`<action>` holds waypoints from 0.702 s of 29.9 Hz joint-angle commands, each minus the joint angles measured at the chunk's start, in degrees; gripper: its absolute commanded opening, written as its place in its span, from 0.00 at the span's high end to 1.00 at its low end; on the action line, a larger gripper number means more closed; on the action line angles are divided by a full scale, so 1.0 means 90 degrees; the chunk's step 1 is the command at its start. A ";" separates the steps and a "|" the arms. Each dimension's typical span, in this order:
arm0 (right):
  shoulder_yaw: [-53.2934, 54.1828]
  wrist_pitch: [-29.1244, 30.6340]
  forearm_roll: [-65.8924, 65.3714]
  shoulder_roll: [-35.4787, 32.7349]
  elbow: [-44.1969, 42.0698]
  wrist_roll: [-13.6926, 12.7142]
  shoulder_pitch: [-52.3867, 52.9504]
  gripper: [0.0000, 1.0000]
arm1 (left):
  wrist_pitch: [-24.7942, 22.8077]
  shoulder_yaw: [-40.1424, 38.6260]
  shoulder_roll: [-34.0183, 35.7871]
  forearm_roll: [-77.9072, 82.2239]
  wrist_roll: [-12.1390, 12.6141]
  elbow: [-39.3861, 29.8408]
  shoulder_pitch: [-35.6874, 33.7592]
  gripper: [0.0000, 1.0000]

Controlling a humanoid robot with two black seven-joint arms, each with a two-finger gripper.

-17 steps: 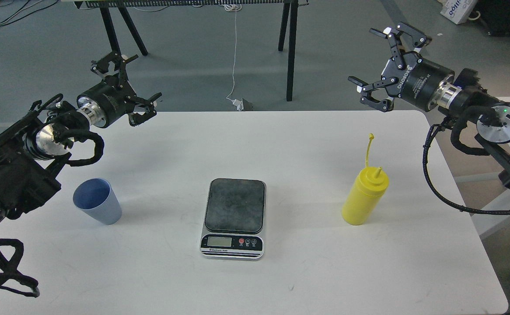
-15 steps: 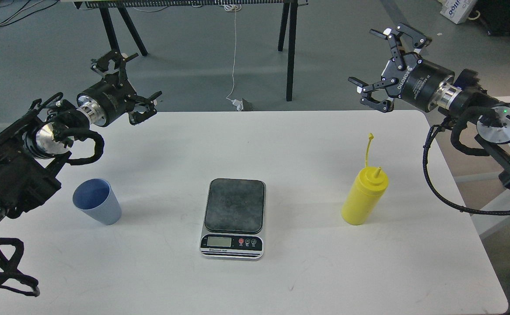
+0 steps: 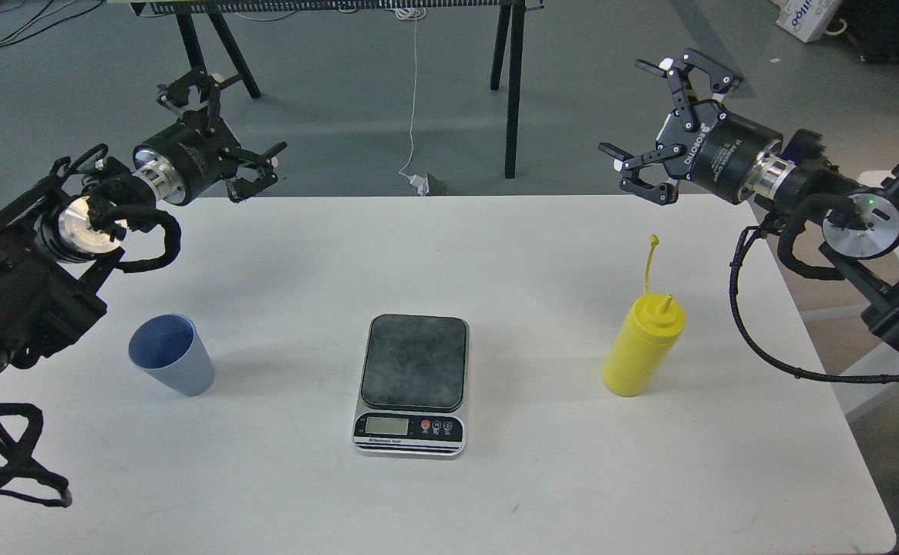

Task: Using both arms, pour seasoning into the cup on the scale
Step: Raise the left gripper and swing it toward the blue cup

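The yellow seasoning bottle [image 3: 641, 347] stands upright on the white table, right of centre, its cap strap sticking up. The light-blue cup [image 3: 171, 365] stands upright on the table at the left. The scale [image 3: 414, 383] lies in the middle, its dark plate bare. My left gripper [image 3: 222, 127] is open and empty, raised above the table's far left edge, well behind the cup. My right gripper [image 3: 650, 123] is open and empty, raised above the far right edge, well behind and above the bottle.
The white table [image 3: 449, 254] has rounded corners; its right edge lies near my right arm. Black table legs [image 3: 513, 85] and a hanging white cable [image 3: 412, 92] stand on the grey floor behind it.
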 commanded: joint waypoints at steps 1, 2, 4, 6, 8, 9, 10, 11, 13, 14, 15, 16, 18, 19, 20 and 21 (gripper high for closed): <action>-0.0001 0.0000 0.0000 0.0009 0.0000 0.0000 -0.0008 0.00 | 0.0001 -0.0031 -0.0177 -0.0017 -0.0613 0.0521 -0.0033 0.00; -0.0001 0.0000 0.0000 0.0019 0.0000 0.0000 -0.0008 0.00 | 0.0001 -0.0051 -0.0235 -0.0036 -0.0848 0.0551 -0.0034 0.00; 0.0009 0.0000 0.0000 0.0087 0.0010 0.0000 0.0002 0.00 | 0.0001 -0.0148 -0.0362 -0.0114 -0.1414 0.0620 -0.0024 0.00; 0.0009 0.0000 0.0000 0.0097 0.0010 0.0010 0.0002 0.00 | 0.0001 -0.0178 -0.0479 -0.0144 -0.1660 0.0620 -0.0034 0.00; 0.0009 0.0000 0.0000 0.0116 0.0010 0.0010 -0.0008 0.00 | 0.0001 -0.0188 -0.0587 -0.0163 -0.1729 0.0620 -0.0053 0.00; 0.0009 0.0000 0.0000 0.0155 0.0010 0.0010 -0.0008 0.00 | 0.0001 -0.0197 -0.0675 -0.0154 -0.1778 0.0630 -0.0082 0.00; 0.0019 0.0000 0.0000 0.0194 0.0010 0.0020 0.0002 0.00 | 0.0001 -0.0198 -0.0762 -0.0154 -0.1826 0.0630 -0.0121 0.00; 0.0029 0.0000 0.0000 0.0214 0.0010 0.0010 0.0002 0.00 | 0.0001 -0.0178 -0.0792 -0.0134 -0.1866 0.0630 -0.0160 0.00; 0.0106 0.0000 0.0000 0.0234 0.0029 0.0010 -0.0008 0.00 | 0.0001 -0.0061 -0.0715 -0.0018 -0.1885 0.0640 -0.0199 0.00; 0.0126 0.0000 0.0000 0.0234 0.0030 0.0010 -0.0008 0.00 | 0.0001 -0.0051 -0.0666 0.0118 -0.1876 0.0640 -0.0229 0.00; 0.0136 0.0000 0.0000 0.0234 0.0030 0.0010 -0.0008 0.00 | 0.0001 -0.0003 -0.0559 0.0371 -0.1885 0.0630 -0.0277 0.00; 0.0136 0.0000 0.0000 0.0234 0.0030 0.0010 -0.0008 0.00 | 0.0001 0.0056 -0.0404 0.0760 -0.1885 0.0630 -0.0374 0.00; 0.0146 0.0000 0.0000 0.0234 0.0030 0.0010 -0.0018 0.00 | 0.0001 0.0134 -0.0013 0.1804 -0.1924 0.0601 -0.0550 0.00; 0.0146 0.0000 0.0000 0.0234 0.0030 0.0010 -0.0028 0.00 | 0.0001 0.0125 0.0134 0.2206 -0.1954 0.0572 -0.0609 0.00; 0.0146 0.0000 0.0000 0.0234 0.0030 0.0010 -0.0057 0.00 | 0.0001 0.0134 0.0270 0.2616 -0.1983 0.0552 -0.0677 0.00; 0.0146 0.0000 0.0000 0.0224 0.0039 0.0010 -0.0067 0.00 | 0.0001 0.0154 0.0407 0.2987 -0.1993 0.0542 -0.0755 0.00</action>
